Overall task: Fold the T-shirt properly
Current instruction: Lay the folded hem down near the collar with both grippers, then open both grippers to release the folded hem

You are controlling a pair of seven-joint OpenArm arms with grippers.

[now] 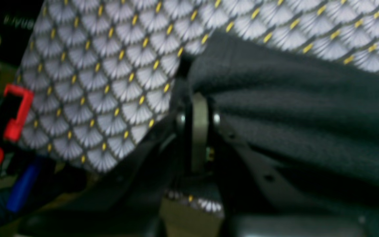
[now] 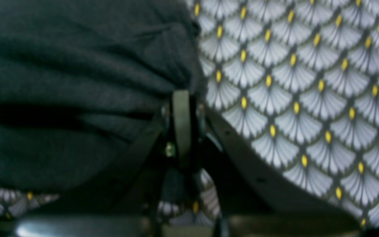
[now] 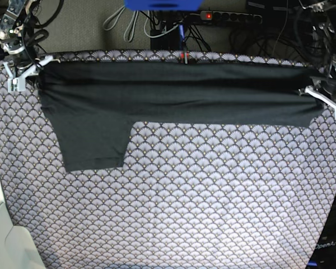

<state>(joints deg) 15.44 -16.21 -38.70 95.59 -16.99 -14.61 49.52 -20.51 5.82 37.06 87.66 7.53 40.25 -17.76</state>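
Observation:
The charcoal-black T-shirt (image 3: 173, 92) lies folded in a long band across the far part of the table, with one sleeve (image 3: 95, 143) pointing toward the near side. At the band's right end in the base view, my left gripper (image 3: 309, 89) is shut on the fabric. The left wrist view shows its jaws (image 1: 198, 98) pinching the T-shirt (image 1: 291, 108) edge. My right gripper (image 3: 36, 70) is shut on the band's left end. Up close, that gripper (image 2: 182, 95) bites the bunched T-shirt (image 2: 77, 82). No print shows.
The grey scallop-patterned tablecloth (image 3: 201, 196) covers the whole table. Behind the far edge are cables, a power strip (image 3: 229, 17) and a blue object (image 3: 162, 4). A red clamp (image 1: 18, 112) sits at the table edge beside the left arm. A white object (image 3: 5, 235) stands at the near left.

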